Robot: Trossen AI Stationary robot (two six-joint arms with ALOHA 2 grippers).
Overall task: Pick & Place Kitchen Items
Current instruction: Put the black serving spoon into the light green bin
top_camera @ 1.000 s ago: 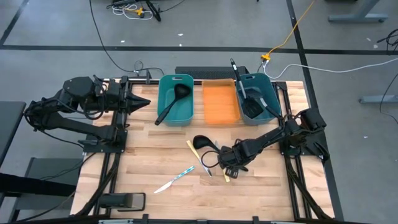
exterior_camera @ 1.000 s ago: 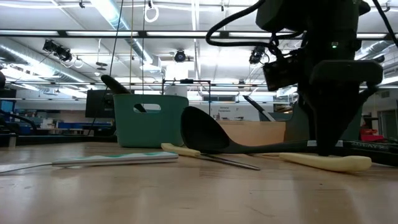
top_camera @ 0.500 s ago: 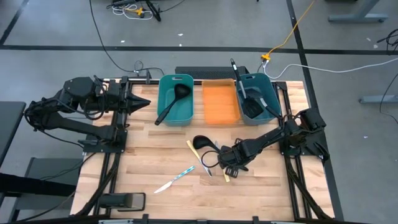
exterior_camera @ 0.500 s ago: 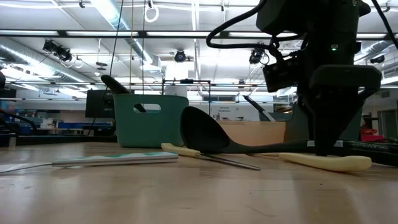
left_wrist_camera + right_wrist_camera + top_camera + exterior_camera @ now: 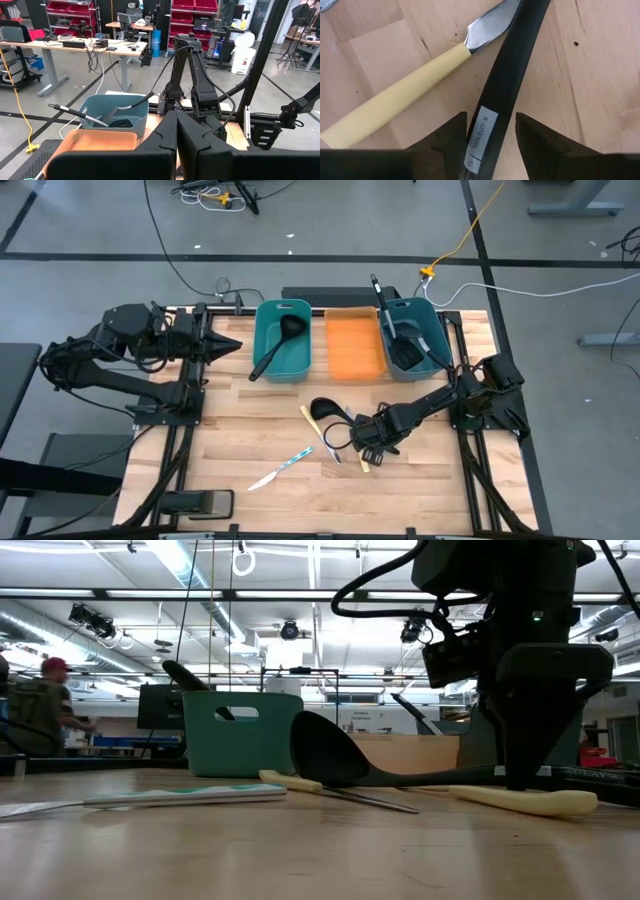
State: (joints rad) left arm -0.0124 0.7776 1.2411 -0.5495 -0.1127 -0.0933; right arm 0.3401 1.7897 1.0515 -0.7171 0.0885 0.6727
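The right end effector (image 5: 368,442) is down at the desk (image 5: 250,430), fingers (image 5: 447,137) spread either side of the black ladle handle (image 5: 505,85), just beside a yellow-handled knife (image 5: 395,102). The left end effector (image 5: 228,346), pressed together, waits beside the teal bin (image 5: 262,360).

Two teal bins stand at the far edge of the wooden table (image 5: 250,430), the left bin (image 5: 283,340) and the right bin (image 5: 412,338), with an orange tray (image 5: 354,345) between them, just beside each. A yellow cable (image 5: 470,235) and black cables (image 5: 170,260) run over the grey floor beyond the table. In the low view a person (image 5: 35,715) in a red cap shows far back in the room. Red shelving (image 5: 187,15) and a desk (image 5: 75,47) stand behind.
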